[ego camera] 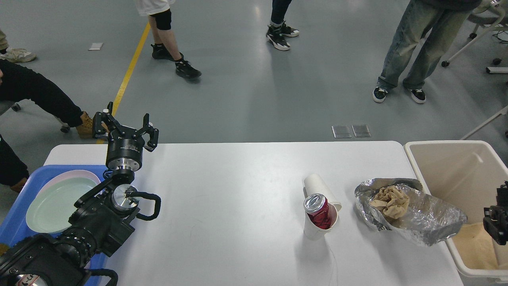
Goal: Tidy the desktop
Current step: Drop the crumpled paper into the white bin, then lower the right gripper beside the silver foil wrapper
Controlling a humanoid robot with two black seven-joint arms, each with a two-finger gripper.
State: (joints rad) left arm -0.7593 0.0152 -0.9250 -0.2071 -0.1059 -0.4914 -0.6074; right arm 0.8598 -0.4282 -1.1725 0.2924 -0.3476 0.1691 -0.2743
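Observation:
The white desktop [238, 198] fills the lower half of the head view. On its right half a crushed red can [318, 211] sits in a white paper cup [317, 228], and a second cup [319, 186] lies on its side behind it. A crumpled foil tray [420, 220] holding a brown paper wad [391, 200] rests at the right edge. My left gripper [126, 127] is raised over the far left corner, open and empty. My right gripper [496, 222] only peeks in at the right edge over the bin.
A beige bin [456, 167] stands off the right end with brown paper inside. A blue tray [24, 198] at the left holds a pale green plate [55, 202]. People's legs move on the grey floor beyond the far edge.

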